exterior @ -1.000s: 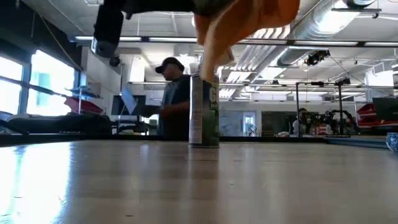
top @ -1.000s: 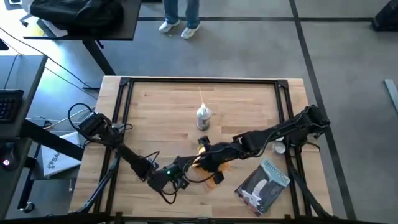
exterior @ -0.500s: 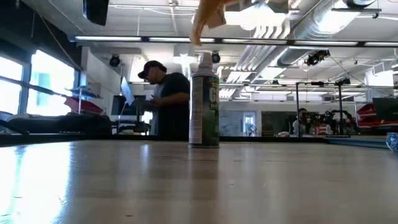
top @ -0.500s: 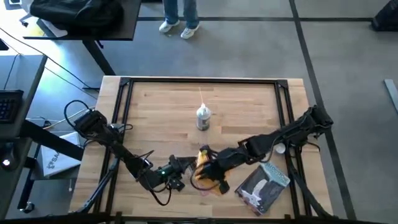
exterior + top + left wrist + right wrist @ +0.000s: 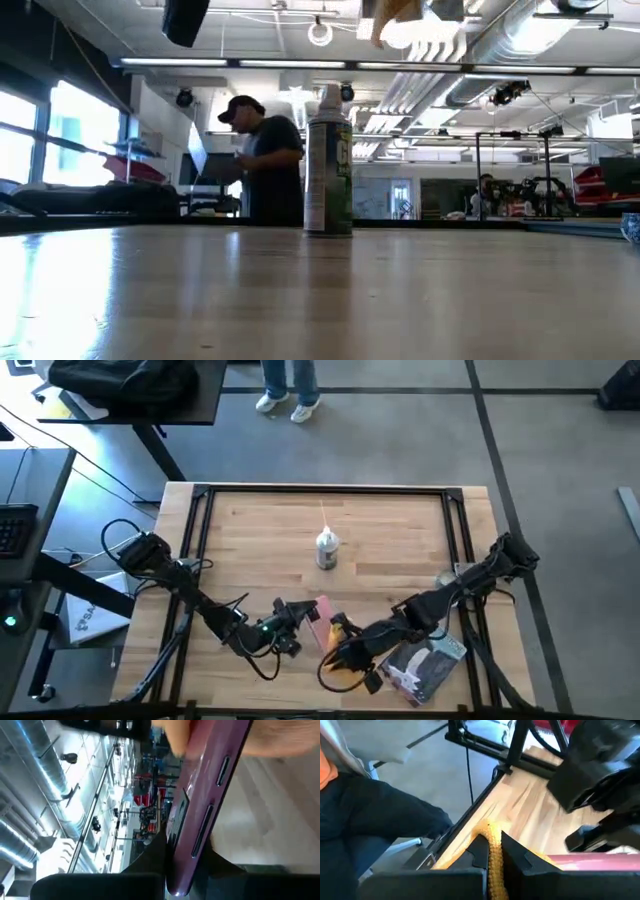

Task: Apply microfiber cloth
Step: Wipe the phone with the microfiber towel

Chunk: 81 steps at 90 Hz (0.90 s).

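Note:
My left gripper (image 5: 303, 618) is shut on a phone (image 5: 320, 610) with a purple-pink casing, held above the table's near middle. My right gripper (image 5: 345, 647) is just to the right of it, shut on the orange-yellow microfiber cloth (image 5: 340, 628). The cloth lies close beside the phone; whether they touch I cannot tell. In the low view only a scrap of the cloth (image 5: 395, 15) shows at the top edge, high above the tabletop. My left gripper pinches the phone between its two fingers (image 5: 150, 865), one on each flat face, at one end (image 5: 182, 870). The phone shows edge-on, its side buttons in view. It is lifted clear of the table. My right gripper pinches a bunched ridge of the cloth (image 5: 493, 847) between its two fingers (image 5: 479, 851). The rest of the cloth lies under and around the gripper (image 5: 345, 665). It is lifted clear of the table.
A spray can (image 5: 327, 550) stands upright at the table's middle, beyond both grippers. A grey-blue printed packet (image 5: 425, 660) lies at the near right, under my right arm. A small white thing (image 5: 447, 575) sits by the right rail. A person (image 5: 262, 160) stands beyond the table.
My right gripper has carried the cloth toward the table's near edge and a little right, and up, so the cloth has risen almost out of the low view. My left gripper has gone right and toward the far edge, bringing the phone beside the cloth.

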Motion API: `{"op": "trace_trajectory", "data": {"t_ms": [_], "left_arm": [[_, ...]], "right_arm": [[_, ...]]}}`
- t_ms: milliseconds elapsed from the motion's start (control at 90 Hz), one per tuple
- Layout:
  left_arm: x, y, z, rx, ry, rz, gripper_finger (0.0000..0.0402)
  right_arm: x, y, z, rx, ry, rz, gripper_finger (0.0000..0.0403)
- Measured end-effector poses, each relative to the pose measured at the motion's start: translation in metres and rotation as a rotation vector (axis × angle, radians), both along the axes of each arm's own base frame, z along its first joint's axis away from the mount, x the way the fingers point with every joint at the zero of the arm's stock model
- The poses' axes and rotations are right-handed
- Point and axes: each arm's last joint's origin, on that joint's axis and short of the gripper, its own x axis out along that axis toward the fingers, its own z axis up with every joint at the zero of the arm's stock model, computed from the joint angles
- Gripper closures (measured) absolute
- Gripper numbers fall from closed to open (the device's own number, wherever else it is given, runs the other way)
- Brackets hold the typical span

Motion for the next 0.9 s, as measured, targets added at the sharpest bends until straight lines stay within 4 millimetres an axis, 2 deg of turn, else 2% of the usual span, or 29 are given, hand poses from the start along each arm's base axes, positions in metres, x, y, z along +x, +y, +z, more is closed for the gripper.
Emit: {"op": "trace_trajectory", "data": {"t_ms": [111,211,333,422,533,700,900], "left_arm": [[0.0,0.0,0.002,-0.018,-0.017,0.001,0.0385],[-0.001,-0.002,0.004,-0.032,-0.031,-0.009,0.0385],[-0.004,-0.006,0.003,-0.032,-0.028,-0.023,0.0385],[-0.006,-0.01,0.003,-0.034,-0.029,-0.034,0.0385],[-0.008,-0.013,0.005,-0.045,-0.044,-0.048,0.0385],[-0.012,-0.018,0.008,-0.062,-0.07,-0.069,0.0385],[-0.017,-0.025,0.006,-0.058,-0.062,-0.095,0.0385]], "right_arm": [[-0.015,0.006,0.008,-0.024,0.006,0.028,0.0403],[-0.032,0.006,0.027,-0.057,-0.051,0.065,0.0403],[-0.048,-0.007,0.055,-0.098,-0.167,0.042,0.0403],[-0.049,-0.02,0.067,-0.15,-0.231,-0.048,0.0403],[-0.039,-0.04,0.068,-0.211,-0.246,-0.178,0.0403],[-0.008,-0.067,0.051,-0.25,-0.205,-0.259,0.0403],[0.028,-0.087,0.033,-0.176,-0.231,-0.15,0.0403]]}}
